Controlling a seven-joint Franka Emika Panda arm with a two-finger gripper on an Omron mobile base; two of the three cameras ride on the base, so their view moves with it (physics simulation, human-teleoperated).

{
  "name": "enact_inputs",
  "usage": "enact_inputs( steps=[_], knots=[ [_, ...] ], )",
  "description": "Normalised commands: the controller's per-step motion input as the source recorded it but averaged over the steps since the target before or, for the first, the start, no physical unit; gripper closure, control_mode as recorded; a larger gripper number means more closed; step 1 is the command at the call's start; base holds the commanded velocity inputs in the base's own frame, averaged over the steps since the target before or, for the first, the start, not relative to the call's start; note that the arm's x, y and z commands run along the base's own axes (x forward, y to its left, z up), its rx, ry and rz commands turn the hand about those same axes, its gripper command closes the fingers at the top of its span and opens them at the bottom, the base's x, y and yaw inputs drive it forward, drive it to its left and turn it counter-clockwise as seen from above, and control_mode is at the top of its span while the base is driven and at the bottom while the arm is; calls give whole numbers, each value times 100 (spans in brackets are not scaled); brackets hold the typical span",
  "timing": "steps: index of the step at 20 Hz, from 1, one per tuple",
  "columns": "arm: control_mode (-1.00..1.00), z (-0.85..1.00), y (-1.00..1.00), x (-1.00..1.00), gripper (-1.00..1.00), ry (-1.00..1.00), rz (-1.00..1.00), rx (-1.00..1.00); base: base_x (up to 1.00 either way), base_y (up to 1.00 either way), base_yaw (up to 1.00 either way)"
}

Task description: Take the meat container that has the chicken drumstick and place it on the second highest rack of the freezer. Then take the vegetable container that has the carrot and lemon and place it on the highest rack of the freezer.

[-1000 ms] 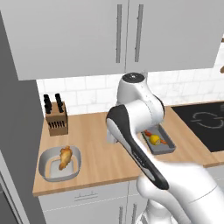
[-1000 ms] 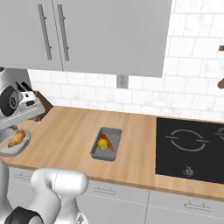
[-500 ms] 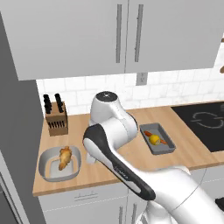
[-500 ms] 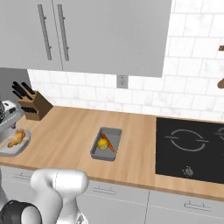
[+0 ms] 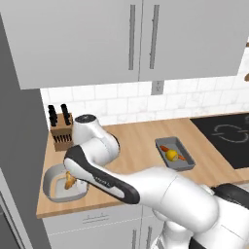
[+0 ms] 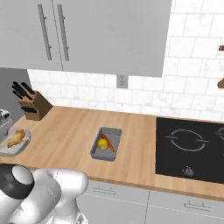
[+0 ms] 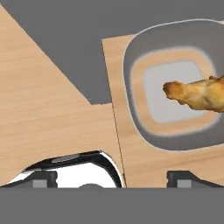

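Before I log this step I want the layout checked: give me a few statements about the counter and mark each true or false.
1. The chicken drumstick lies in the meat container. True.
2. The vegetable container sits on the cooktop. False: it sits on the wooden counter, left of the cooktop.
3. A knife block stands by the wall. True.
4. The gripper has lifted the meat container. False: the container rests on the counter.

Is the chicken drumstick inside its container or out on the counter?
Inside: the chicken drumstick lies within the grey rim of the meat container, seen from the hand view.
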Motion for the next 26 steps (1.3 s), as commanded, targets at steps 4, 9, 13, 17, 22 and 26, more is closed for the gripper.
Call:
enact_inputs(
  steps=[4, 9, 13, 17, 22, 26],
  knots=[
    [-100, -59, 62, 18, -100, 2, 1, -19, 0, 0, 0],
    [-100, -41, 30, 18, -100, 0, 0, -8, 0, 0, 0],
    [-100, -43, 6, 12, -100, 0, 0, -6, 0, 0, 0],
    [-100, -47, 1, 8, -100, 0, 0, -6, 0, 0, 0],
    [-100, -40, 0, 1, -100, 0, 0, -4, 0, 0, 0],
    [-100, -34, 0, 3, -100, -1, 0, -3, 0, 0, 0]
  ],
)
